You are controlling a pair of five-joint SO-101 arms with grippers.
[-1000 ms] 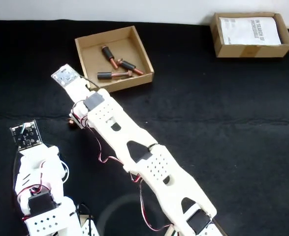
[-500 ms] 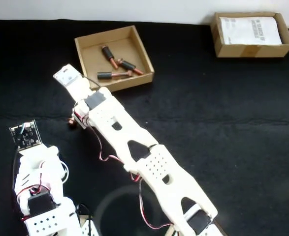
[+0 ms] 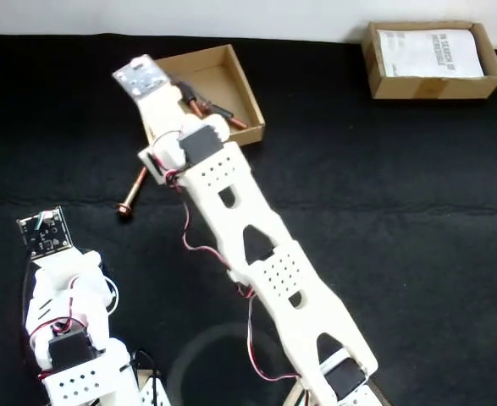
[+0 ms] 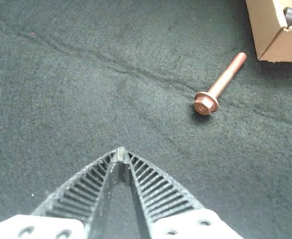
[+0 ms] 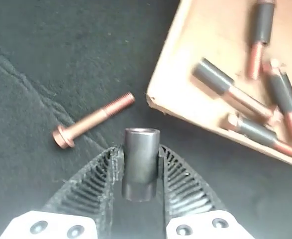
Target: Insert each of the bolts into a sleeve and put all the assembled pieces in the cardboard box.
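- Sleeve (image 5: 141, 164): clamped in right gripper (image 5: 140, 149), by near-left corner of box (image 3: 248, 89).
- Bolt (image 3: 134, 193): loose on mat (image 3: 383, 211), near-left of box.
- Left gripper (image 4: 121, 155): closed, empty.
- Risk: unheld bolt could roll or skid when sleeve presses it.

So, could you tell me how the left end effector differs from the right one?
The left end effector is shut and empty; the right end effector is shut on a dark sleeve. The left hangs over bare mat, the right by the cardboard box. Both are ribbed and black.
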